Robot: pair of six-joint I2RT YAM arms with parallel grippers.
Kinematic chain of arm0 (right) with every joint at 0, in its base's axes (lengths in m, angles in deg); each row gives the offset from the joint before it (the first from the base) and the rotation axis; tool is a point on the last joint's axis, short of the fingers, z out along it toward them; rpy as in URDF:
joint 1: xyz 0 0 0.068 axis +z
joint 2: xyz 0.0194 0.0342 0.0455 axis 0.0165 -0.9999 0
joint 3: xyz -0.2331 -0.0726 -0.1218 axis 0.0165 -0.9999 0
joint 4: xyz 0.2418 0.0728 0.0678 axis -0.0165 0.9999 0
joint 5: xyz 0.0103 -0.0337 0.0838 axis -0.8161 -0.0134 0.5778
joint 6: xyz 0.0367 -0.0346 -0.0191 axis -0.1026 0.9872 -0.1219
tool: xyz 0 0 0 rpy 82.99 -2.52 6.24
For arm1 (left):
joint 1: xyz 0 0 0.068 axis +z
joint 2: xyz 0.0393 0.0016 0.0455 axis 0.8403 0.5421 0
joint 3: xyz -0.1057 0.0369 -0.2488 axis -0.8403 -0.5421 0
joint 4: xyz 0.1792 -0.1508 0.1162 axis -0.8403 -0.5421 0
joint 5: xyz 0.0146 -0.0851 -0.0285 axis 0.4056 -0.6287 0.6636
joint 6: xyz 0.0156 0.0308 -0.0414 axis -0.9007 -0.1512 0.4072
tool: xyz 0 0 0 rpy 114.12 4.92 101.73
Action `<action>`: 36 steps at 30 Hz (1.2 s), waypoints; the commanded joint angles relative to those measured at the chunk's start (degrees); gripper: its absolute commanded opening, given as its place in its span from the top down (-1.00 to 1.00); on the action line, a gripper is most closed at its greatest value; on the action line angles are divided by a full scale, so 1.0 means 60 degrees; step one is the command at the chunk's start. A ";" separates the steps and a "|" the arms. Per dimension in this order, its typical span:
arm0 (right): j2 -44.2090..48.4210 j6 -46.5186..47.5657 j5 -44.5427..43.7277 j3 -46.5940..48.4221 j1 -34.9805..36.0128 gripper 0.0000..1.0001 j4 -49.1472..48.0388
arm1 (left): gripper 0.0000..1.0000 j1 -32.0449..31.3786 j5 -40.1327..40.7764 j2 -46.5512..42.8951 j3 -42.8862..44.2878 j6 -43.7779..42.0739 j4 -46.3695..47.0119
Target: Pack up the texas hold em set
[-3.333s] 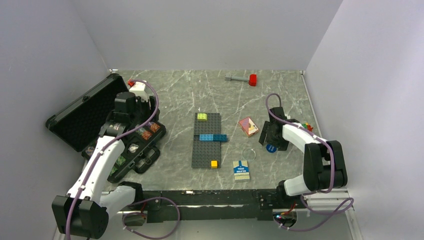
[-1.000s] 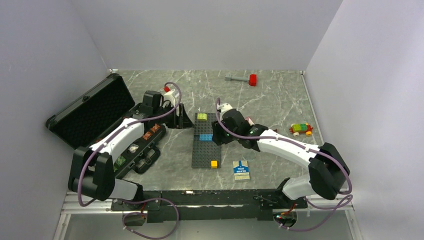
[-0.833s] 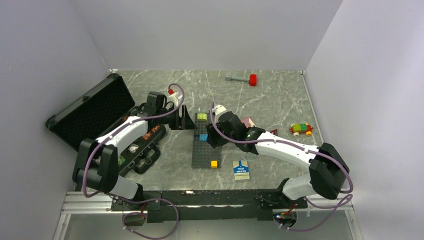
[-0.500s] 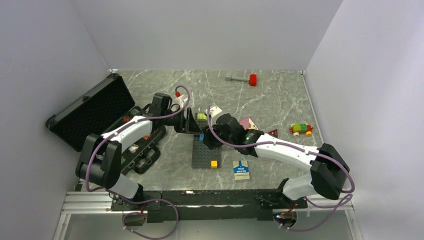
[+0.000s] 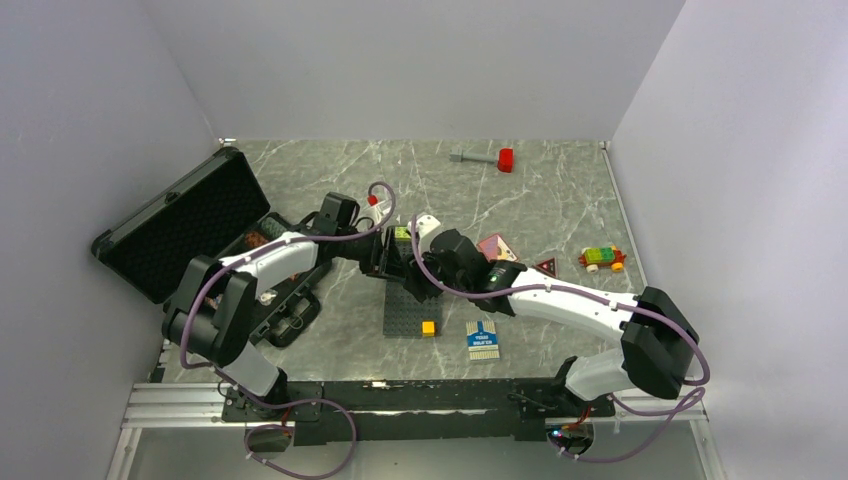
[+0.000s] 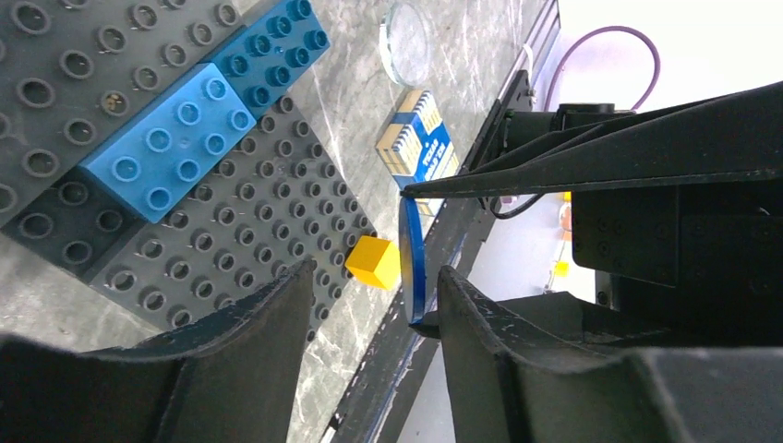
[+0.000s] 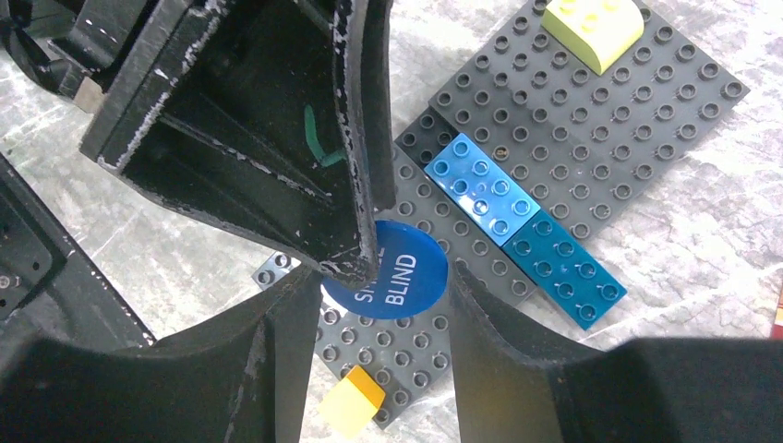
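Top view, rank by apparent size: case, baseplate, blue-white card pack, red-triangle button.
Largest to smallest:
1. case
2. baseplate, though partly covered
3. card pack
4. triangle button

Blue button (image 7: pixel 404 269) lettering partly covered

Bench (image 5: pixel 560 200) is that grey marble-look stuff with white veins, smooth with a soft sheen. The baseplate (image 6: pixel 231 240) is dark grey plastic, pretty matt, while the blue bricks (image 6: pixel 171 152) and the yellow brick (image 6: pixel 374 261) on it are a shinier plastic. Blue button (image 7: pixel 397 272) looks like smooth glossy plastic with white print on it. The card pack (image 6: pixel 417 148) reads as printed card. Fingers (image 6: pixel 249 369) of the left end effector (image 6: pixel 374 277) are matt black, scuffed whitish along the edges. Case (image 5: pixel 165 225) lid has dimpled black foam inside.
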 commanded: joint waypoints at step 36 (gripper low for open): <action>0.1599 -0.0279 -0.0912 -0.0920 -0.0244 -0.99 -0.1396 | 1.00 0.1058 0.1497 -0.1624 0.0034 -0.0595 -0.0221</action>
